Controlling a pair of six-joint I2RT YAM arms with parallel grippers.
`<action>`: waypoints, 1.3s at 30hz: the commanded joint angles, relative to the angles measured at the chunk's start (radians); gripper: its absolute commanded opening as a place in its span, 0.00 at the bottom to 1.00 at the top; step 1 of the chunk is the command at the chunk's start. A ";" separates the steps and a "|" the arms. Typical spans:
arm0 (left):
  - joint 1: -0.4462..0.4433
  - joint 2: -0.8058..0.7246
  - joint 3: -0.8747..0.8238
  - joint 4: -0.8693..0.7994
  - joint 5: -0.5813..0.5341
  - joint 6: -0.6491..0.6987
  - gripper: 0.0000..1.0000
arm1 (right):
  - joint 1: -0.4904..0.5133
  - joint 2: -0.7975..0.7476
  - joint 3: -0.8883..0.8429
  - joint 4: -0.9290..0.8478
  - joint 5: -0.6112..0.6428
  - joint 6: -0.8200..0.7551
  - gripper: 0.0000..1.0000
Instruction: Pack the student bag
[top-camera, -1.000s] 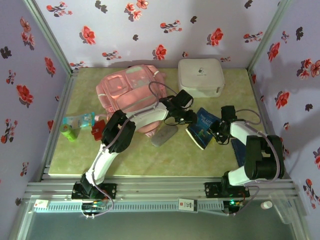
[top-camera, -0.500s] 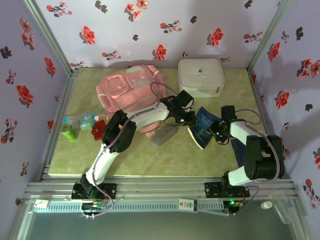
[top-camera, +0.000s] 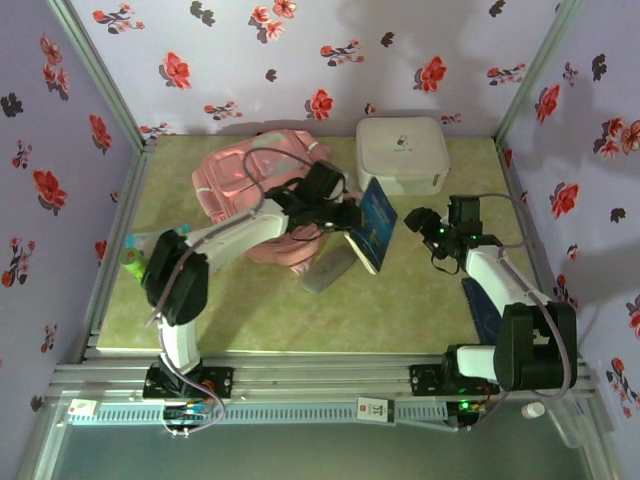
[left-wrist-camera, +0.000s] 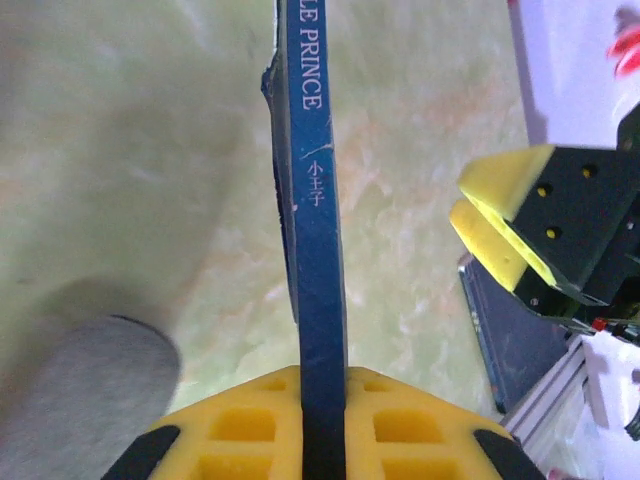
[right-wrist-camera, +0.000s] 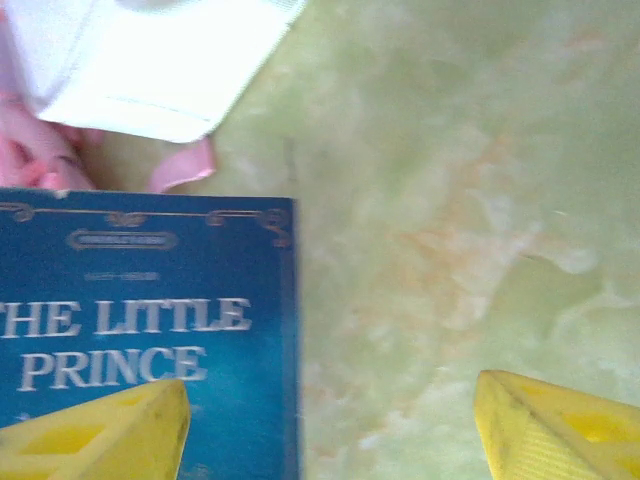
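Book (top-camera: 373, 224) now lifted, clamped in L gripper (top-camera: 346, 217); R gripper (right-wrist-camera: 330, 425) wide open.

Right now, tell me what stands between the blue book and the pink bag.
Nothing visible. The left gripper holds the blue book just beside the student bag; the grey pouch lies on the table, off that line.

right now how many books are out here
2. One blue book is gripped in the left tool, beside the pink student bag. A second, darker book lies flat on the table's right side. More may be hidden under the bag.
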 joint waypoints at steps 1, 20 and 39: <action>0.056 -0.126 -0.074 0.097 -0.079 -0.001 0.00 | 0.008 -0.021 0.023 0.100 -0.117 0.061 0.77; 0.181 -0.406 -0.424 0.692 -0.328 -0.367 0.00 | 0.282 0.015 -0.068 0.860 -0.086 0.728 0.93; 0.193 -0.315 -0.502 0.904 -0.267 -0.638 0.00 | 0.495 0.322 0.103 1.141 0.029 0.904 0.89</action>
